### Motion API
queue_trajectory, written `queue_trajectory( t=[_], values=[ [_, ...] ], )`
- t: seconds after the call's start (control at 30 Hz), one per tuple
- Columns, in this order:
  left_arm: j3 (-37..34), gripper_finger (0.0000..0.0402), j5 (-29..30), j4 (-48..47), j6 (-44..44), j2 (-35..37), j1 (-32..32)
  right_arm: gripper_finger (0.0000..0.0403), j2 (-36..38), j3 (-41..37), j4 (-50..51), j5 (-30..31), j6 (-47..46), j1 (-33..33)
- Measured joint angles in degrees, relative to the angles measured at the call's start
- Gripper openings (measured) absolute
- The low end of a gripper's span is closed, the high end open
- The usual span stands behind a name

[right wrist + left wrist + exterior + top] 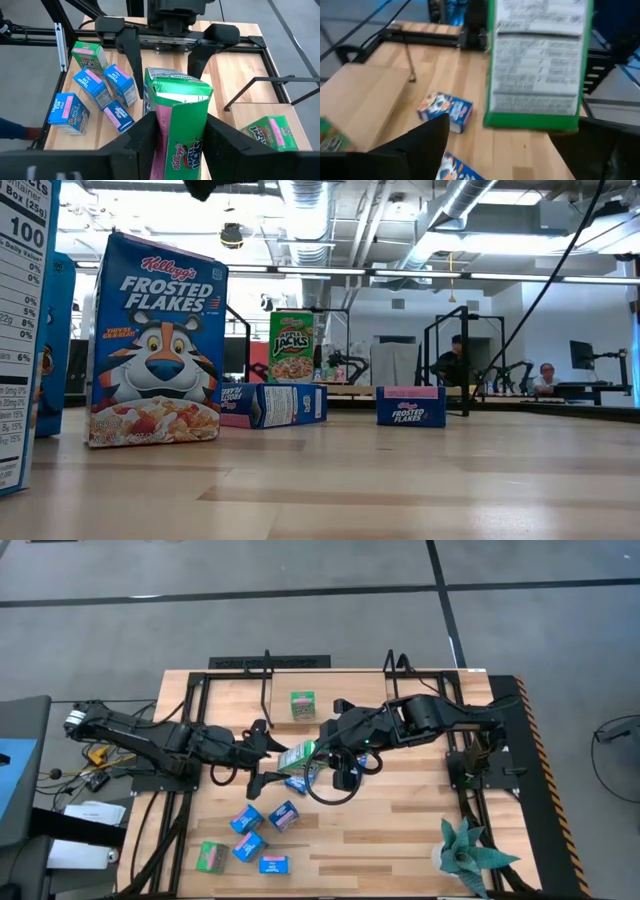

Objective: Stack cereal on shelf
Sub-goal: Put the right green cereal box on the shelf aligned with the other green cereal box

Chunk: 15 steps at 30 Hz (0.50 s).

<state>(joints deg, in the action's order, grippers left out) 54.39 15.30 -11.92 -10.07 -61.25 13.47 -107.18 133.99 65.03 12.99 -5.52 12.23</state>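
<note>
My right gripper [318,752] is shut on a green cereal box [297,755] above the table's middle. My left gripper [268,755] is open, facing that box's free end; its fingers [131,52] stand on either side of the end, and I see no touch. Another green box [302,705] stands upright on the shelf's light board [285,700], between black wire uprights [266,675]. Several blue boxes and a green box [210,856] lie on the tabletop at the near left. One blue box [300,781] lies under the held box. My right gripper pinches the green box between its two fingers, one on each opposite side [165,145], at the end nearest the wrist. The fingers come slanting down from the table's right and lie along the box. The box is lifted clear and sticks out toward my left gripper.
In the low view a tall Frosted Flakes box [155,340] stands near the camera and other boxes [275,405] lie farther off. A green plant [470,855] sits at the table's near right corner. Black frame bars [480,765] run along the right side. People sit in the room beyond.
</note>
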Motion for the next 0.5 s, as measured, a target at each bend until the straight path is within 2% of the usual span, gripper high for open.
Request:
queue_trajectory(
  t=[0.27,0.5],
  values=[
    [0.0,0.0327,8.8,-6.2,-3.1,4.7,-0.1,0.0131,0.1,0.0,0.7,0.3,1.8,-0.7],
    [0.0,0.0328,16.8,-9.0,-4.4,11.4,-0.1,0.0123,0.1,0.0,-0.2,0.4,6.5,-5.4]
  ],
)
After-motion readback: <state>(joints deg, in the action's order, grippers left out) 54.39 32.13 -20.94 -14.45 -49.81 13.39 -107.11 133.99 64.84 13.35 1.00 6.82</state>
